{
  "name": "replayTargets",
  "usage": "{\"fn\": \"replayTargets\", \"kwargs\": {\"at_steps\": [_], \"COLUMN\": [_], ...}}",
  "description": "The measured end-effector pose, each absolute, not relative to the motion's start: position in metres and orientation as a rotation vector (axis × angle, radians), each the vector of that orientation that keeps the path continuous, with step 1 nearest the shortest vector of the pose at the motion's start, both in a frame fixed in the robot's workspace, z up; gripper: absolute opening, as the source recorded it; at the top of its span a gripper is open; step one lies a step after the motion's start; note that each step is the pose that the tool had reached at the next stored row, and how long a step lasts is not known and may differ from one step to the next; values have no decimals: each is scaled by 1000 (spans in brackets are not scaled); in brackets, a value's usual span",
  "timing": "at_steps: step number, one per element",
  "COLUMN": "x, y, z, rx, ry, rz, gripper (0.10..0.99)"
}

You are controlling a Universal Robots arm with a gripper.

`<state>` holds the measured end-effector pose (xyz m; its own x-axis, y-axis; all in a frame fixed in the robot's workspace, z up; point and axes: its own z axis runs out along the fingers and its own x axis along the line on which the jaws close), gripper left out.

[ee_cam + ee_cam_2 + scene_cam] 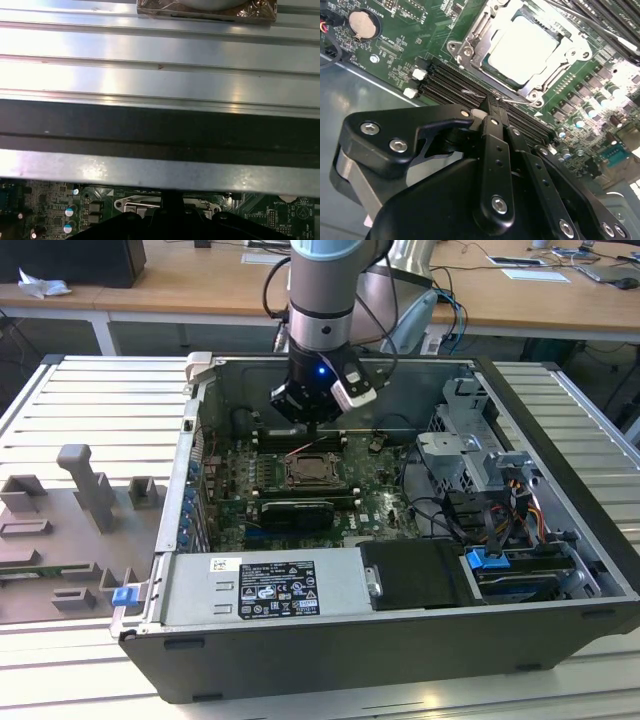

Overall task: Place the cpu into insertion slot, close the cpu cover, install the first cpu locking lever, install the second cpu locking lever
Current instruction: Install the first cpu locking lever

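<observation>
Hovering just beside the silver-rimmed square insertion slot (520,52), your black hand (492,102), fingers pinched narrow and empty, faces the lever step, since the pale silvery cpu (522,47) sits under the thin metal cpu cover (485,30).

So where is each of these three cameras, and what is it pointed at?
Exterior view: off the arm, looking down into the open computer case; shows the arm and gripper above the motherboard.
Second wrist view: on the arm, facing the cpu under its cpu cover.
First wrist view: on the arm, facing the case wall.
Both wrist views share the green motherboard.
</observation>
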<state>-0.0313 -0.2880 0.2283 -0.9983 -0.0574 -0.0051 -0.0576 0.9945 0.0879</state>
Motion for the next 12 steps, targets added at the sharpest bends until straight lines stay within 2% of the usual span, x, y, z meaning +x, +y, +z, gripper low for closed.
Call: {"fn": "replayTargets", "kwargs": {"at_steps": [12], "x": [-27], "y": [-287], "z": [225], "rx": [-91], "ry": [3135], "rz": [138], "gripper": [106]}}
